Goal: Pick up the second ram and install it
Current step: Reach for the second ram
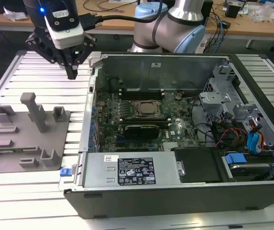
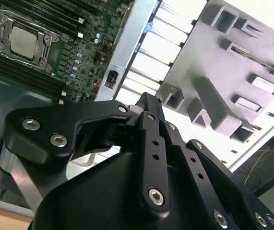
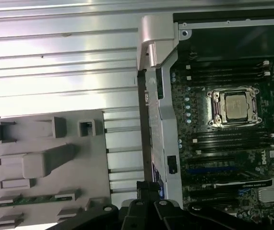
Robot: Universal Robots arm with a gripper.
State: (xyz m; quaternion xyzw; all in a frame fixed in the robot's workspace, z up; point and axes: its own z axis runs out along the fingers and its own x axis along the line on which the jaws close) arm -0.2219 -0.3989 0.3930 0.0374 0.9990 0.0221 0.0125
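Ram stick (image 3: 35, 199): green, seated lengthwise in a long slot of the gray holder; outside the computer case and apart from the tool.
Holder (image 1: 12, 143): gray tray with upright blocks and several pockets, flat on the counter (image 1: 45, 191); in the exterior view it sits at about 9 o'clock from the case.
Tool (image 1: 72, 73): black fingers pressed together, pinching nothing; it hangs above the counter at about 1 o'clock from the holder, just beside the case's corner.
Case (image 1: 175, 203): lying open on the counter, with its inside showing.
In the case, board (image 1: 180, 127): green, covering the floor of the case.
In the case, processor socket (image 1: 148, 109): silver chip in a metal frame, with long black slots (image 3: 232, 143) beside it.
In the case, power box (image 1: 132, 168): silver, at 6 o'clock from the socket.
In the case, cables (image 1: 232, 134): red and black, at 3 o'clock from the socket.
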